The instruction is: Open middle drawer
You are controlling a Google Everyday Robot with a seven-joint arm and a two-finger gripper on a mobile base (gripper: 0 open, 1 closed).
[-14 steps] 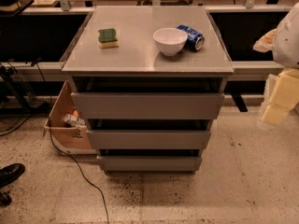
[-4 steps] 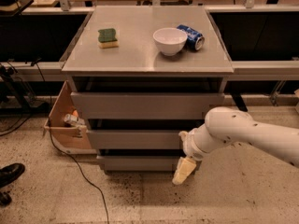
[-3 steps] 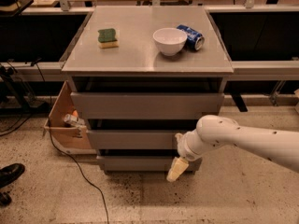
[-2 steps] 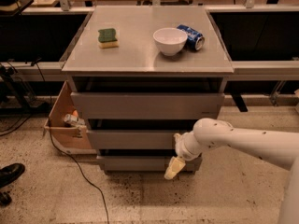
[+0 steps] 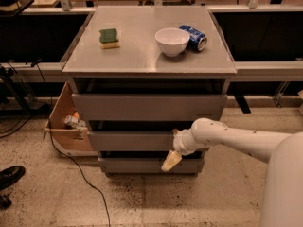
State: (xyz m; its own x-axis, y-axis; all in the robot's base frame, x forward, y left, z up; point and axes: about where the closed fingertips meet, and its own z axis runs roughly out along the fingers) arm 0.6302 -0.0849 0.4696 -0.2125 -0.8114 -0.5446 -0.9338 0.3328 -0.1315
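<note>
The grey cabinet has three drawers. The middle drawer (image 5: 130,141) is a wide flat grey front, second from the top, and looks closed. The top drawer (image 5: 147,107) has a taller front. The lowest drawer (image 5: 137,165) is the smallest. My white arm reaches in from the right. My gripper (image 5: 171,160) has cream-coloured fingers and hangs in front of the cabinet, over the middle drawer's front and the gap above the lowest drawer.
On the cabinet top (image 5: 142,56) are a green and yellow sponge (image 5: 109,37), a white bowl (image 5: 172,41) and a blue can (image 5: 193,36) on its side. A cardboard box (image 5: 66,126) with clutter stands left of the cabinet. A cable (image 5: 75,169) runs over the floor.
My arm has swung in from the right edge of the view down to the cabinet front. Over the last second the gripper has moved up and slightly left in the view.
</note>
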